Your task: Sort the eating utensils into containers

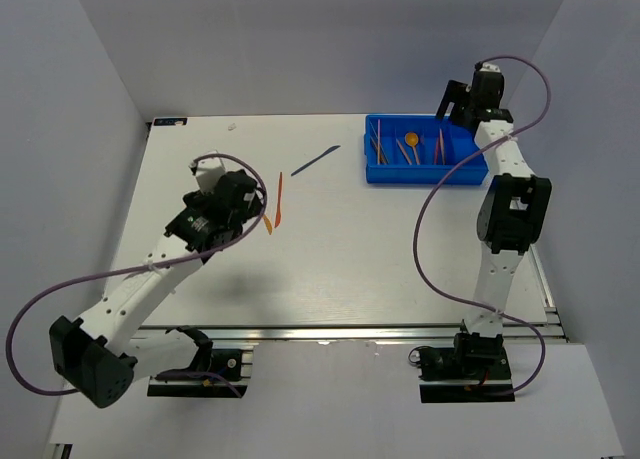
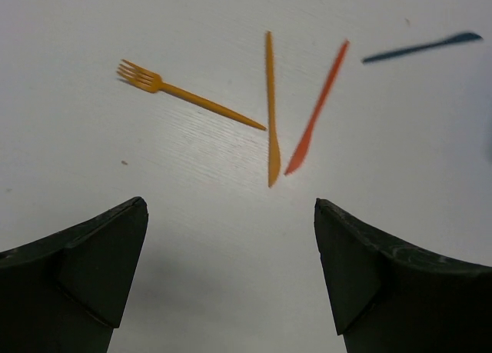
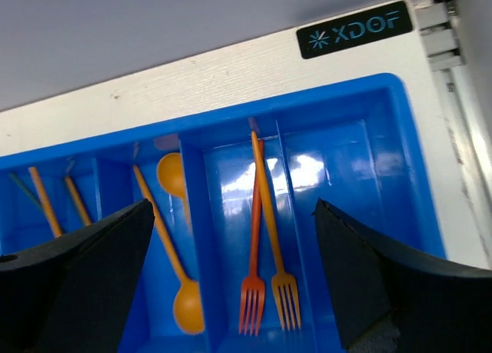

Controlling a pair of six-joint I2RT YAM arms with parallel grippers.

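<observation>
Black label (image 3: 354,29) reading "XDOF" shows only in the right wrist view, on the table (image 3: 192,84) edge behind the blue tray (image 3: 369,99). Two forks (image 3: 265,238) share one compartment below the right gripper (image 3: 231,284), spread wide and empty. Only the left wrist view shows an orange fork (image 2: 184,95) just beside an orange knife (image 2: 271,107), with the left gripper (image 2: 231,276) equally wide and empty.

An orange fork (image 2: 192,101), orange knife (image 2: 271,111) and red-orange knife (image 2: 317,107) lie close; a blurred dark-blue piece (image 2: 421,47), perhaps a knife, apart.
</observation>
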